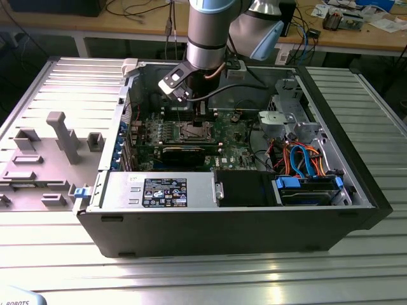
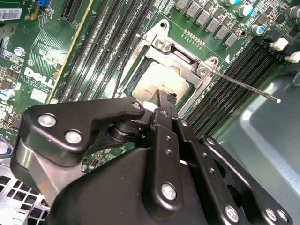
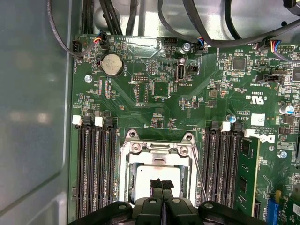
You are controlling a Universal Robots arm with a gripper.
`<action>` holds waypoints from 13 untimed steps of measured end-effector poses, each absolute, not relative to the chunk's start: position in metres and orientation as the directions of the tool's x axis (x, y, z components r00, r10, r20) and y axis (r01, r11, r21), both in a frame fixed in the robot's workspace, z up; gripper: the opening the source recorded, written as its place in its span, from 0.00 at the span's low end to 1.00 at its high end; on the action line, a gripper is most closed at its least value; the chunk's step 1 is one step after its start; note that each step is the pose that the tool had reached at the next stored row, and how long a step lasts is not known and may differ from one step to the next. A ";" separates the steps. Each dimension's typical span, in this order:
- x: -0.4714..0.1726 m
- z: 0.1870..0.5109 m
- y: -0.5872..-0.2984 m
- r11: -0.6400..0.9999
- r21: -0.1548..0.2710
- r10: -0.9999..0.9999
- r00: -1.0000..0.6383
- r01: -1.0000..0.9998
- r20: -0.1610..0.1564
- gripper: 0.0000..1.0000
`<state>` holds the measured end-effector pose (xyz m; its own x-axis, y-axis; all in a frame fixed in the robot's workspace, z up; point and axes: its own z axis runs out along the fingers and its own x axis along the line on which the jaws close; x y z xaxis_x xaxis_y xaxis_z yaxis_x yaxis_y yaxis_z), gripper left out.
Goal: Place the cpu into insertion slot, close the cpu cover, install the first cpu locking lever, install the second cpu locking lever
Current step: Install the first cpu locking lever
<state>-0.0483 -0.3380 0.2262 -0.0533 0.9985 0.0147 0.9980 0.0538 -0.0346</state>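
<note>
Step in hand: the cpu (image 3: 140, 180) already lies flat in the insertion slot (image 1: 193, 131); the cpu cover (image 3: 159, 149) appears lowered, its silver frame around the chip; so I judge the work to stand between closing the cover and the first lever
Gripper: the gripper (image 3: 161, 184) hangs straight over the socket, nearest to the cpu; in the exterior view the arm reaches down into the open computer case (image 1: 356, 210)
Fingers: pressed together, no gap to be seen, with nothing between them; their tip stands over the middle of the chip's top; whether it touches the metal, I cannot tell
Locking lever: one thin locking lever (image 2: 243, 85) juts out from a corner of the frame, free across the memory slots (image 2: 225, 89); not hooked down
Other lever: I cannot make it out for certain
What the next move calls for: in my judgement, a steady downward push with the shut fingertip on the frame's edge rather than on the chip; then contact on the thin rod near its free end, swung down and under its catch; the rod is slim and springy, so it may slip off the tip
</note>
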 end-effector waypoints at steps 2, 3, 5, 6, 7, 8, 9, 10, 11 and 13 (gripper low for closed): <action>-0.048 0.227 -0.338 0.054 -0.034 0.998 -0.053 0.998 0.015 0.11; -0.048 0.227 -0.338 0.054 -0.034 0.998 -0.053 0.998 0.015 0.11; -0.048 0.228 -0.338 0.054 -0.035 0.998 -0.053 0.998 0.015 0.11; -0.048 0.228 -0.338 0.054 -0.035 0.998 -0.053 0.998 0.015 0.11; -0.048 0.229 -0.338 0.054 -0.035 0.998 -0.053 0.998 0.015 0.11; -0.048 0.230 -0.338 0.054 -0.035 0.998 -0.053 0.998 0.015 0.11; -0.048 0.231 -0.338 0.054 -0.035 0.998 -0.053 0.998 0.015 0.11; -0.048 0.232 -0.338 0.054 -0.035 0.998 -0.053 0.998 0.015 0.11; -0.048 0.233 -0.338 0.054 -0.035 0.998 -0.053 0.998 0.015 0.11; -0.048 0.235 -0.338 0.054 -0.035 0.998 -0.053 0.998 0.015 0.11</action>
